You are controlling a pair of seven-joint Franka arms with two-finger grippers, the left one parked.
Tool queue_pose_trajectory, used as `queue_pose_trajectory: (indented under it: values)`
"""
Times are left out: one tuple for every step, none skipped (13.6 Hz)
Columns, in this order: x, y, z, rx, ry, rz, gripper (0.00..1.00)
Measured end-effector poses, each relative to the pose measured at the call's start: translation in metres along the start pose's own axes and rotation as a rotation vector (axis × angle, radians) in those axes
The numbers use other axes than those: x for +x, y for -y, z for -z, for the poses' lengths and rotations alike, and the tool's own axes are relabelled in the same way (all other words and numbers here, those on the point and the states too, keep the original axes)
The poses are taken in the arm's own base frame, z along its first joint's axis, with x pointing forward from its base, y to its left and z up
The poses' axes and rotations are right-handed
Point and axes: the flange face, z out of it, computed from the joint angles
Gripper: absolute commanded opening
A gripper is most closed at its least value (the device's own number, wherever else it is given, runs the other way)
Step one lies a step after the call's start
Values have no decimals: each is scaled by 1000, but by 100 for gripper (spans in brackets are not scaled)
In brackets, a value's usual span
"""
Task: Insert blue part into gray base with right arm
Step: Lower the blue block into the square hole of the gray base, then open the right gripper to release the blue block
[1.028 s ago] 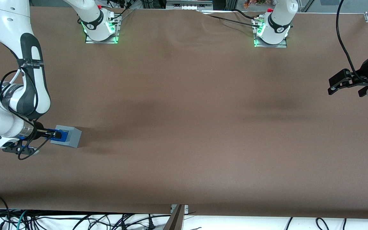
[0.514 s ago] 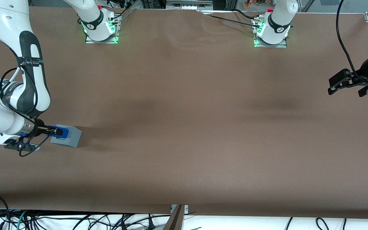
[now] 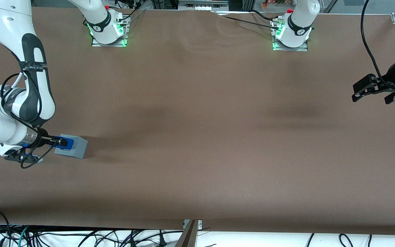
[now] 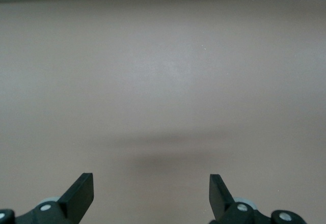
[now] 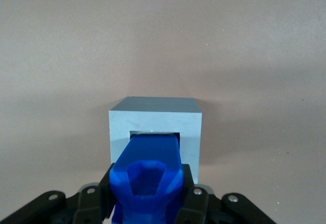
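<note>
The gray base (image 3: 75, 147) rests on the brown table near the working arm's end, its square recess facing my gripper. The blue part (image 3: 66, 143) is held level, and its leading end reaches into that recess. In the right wrist view the blue part (image 5: 148, 175) shows a hexagonal hole toward the camera, and its tip sits inside the opening of the gray base (image 5: 155, 124). My right arm's gripper (image 3: 59, 141) is shut on the blue part, with black fingers (image 5: 192, 196) pressed on both its sides.
Brown cloth (image 3: 197, 144) covers the whole table. Two arm mounts with green lights (image 3: 108, 34) (image 3: 290, 36) stand along the table's edge farthest from the front camera. Loose cables (image 3: 81, 238) lie below the near edge.
My gripper and the blue part have shifted slightly away from the front camera and away from the working arm's end. The gray base has stayed where it was.
</note>
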Motion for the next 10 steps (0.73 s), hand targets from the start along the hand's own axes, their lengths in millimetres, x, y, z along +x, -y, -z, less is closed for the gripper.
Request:
queue_pose_trajectory:
  values:
    - [1,2,-8,-3,3,-2,9]
    - [2,4,-8,-6,0,-3,9]
    - [3,4,-9,-7,-2,-2,10]
    - [4,5,-9,-7,-3,-2,15]
    - [4,5,-9,-8,-3,-2,63]
    - [4,5,-9,-8,-3,-2,96]
    - [4,5,-9,-8,-3,-4,99]
    - [4,5,-9,-7,-1,-7,99]
    - [4,7,-8,-6,7,-8,99]
    - [4,12,-3,-3,27,-8,99]
